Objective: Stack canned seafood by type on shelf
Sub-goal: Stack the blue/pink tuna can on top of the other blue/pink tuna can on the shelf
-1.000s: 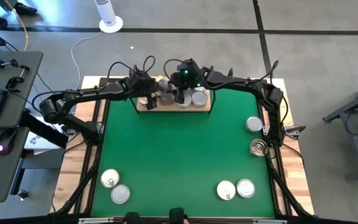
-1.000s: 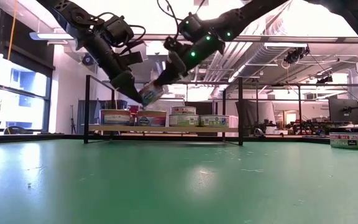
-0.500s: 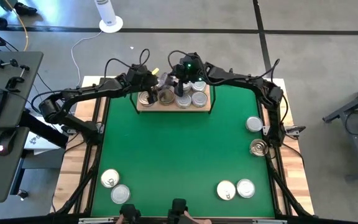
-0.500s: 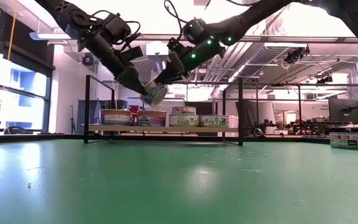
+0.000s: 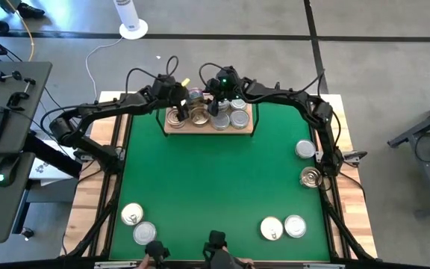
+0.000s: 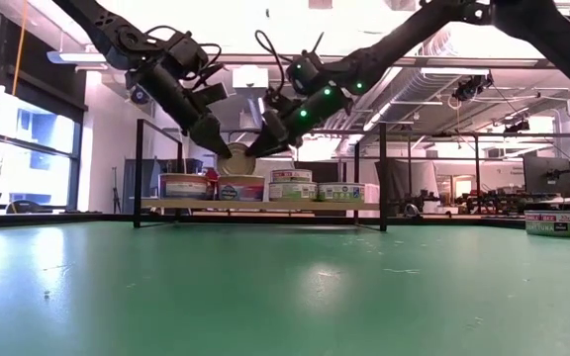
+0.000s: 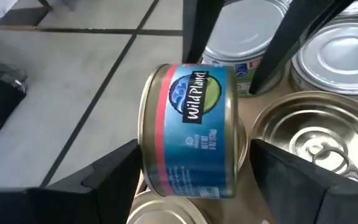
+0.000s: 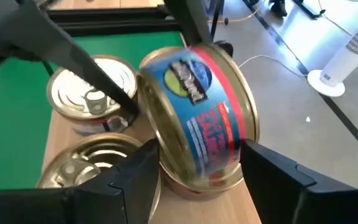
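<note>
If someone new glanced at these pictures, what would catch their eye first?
Both arms meet over the shelf at the mat's far edge, the left gripper and right gripper together holding one tilted blue-and-red tin above the shelved cans. Six more loose tins sit near the green mat's edges.

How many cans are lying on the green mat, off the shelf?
6: two near the front left, two front right, two along the right edge.
</note>
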You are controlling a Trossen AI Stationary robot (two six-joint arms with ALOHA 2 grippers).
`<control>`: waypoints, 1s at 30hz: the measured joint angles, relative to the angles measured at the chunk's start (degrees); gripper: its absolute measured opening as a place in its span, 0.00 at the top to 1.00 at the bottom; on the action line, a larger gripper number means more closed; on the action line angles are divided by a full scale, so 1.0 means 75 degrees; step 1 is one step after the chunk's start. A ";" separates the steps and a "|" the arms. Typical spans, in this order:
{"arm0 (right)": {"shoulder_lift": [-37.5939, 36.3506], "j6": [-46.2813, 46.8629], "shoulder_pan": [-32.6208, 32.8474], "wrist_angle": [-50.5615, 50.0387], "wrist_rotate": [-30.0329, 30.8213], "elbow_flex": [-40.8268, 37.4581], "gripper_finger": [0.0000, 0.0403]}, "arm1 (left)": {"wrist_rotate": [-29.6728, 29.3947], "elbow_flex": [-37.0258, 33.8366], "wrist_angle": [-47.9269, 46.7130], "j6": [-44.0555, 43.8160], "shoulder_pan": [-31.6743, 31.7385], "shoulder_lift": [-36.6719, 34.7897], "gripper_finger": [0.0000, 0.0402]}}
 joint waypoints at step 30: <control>-0.0131 -0.0166 0.0090 -0.0555 0.0015 0.0000 0.46 | -0.1078 -0.0024 0.0439 0.0421 -0.0141 -0.0196 0.24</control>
